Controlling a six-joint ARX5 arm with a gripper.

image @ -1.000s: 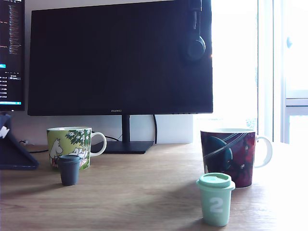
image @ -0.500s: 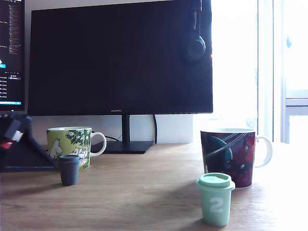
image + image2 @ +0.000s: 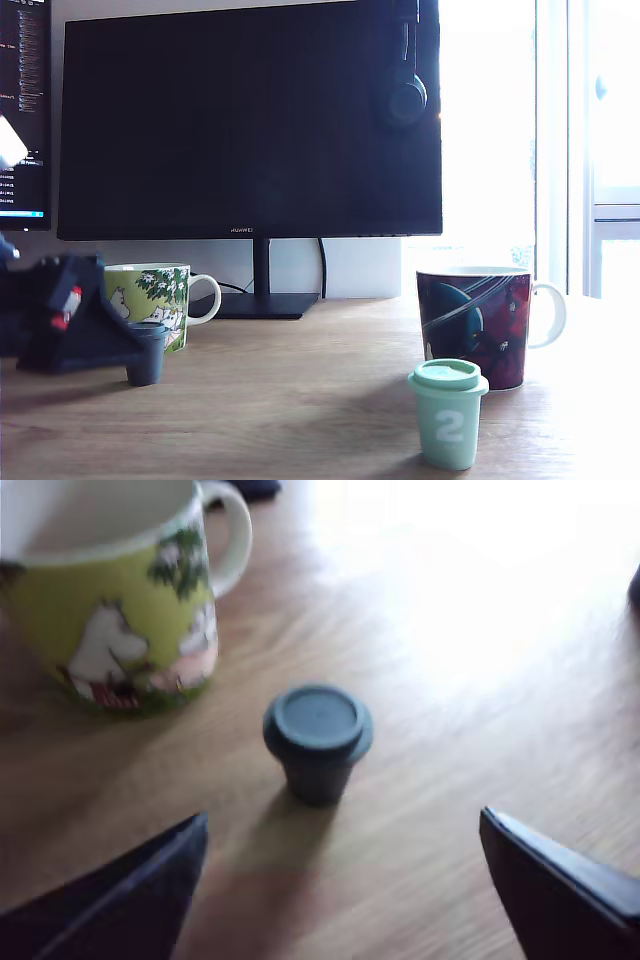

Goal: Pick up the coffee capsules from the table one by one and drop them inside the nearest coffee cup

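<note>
Wrist view: we note the gripper [image 3: 342,825] with its two dark fingers [image 3: 130,900] spread wide and only bare wood in the gap. The dark grey capsule [image 3: 317,740] stands upright on the wooden table [image 3: 480,680], lidded end up. It is just ahead of the gap and roughly centred on it, and neither finger touches it. The green mug [image 3: 110,610] with cartoon figures stands near the capsule, apart from it. The picture is a little blurred.

Exterior view: the gripper's dark body sits low at the exterior view's left. Its tip overlaps the grey capsule's near side, and we cannot tell contact from here. The green mug is right behind them, handle toward the exterior view's right.

On the exterior view's right, the mint green capsule [image 3: 447,415] with a white 2 stands upright at the front. It is just before a dark patterned mug [image 3: 475,325]. Behind everything is a black monitor [image 3: 250,120], with headphones [image 3: 405,90] hung on its upper corner.
</note>
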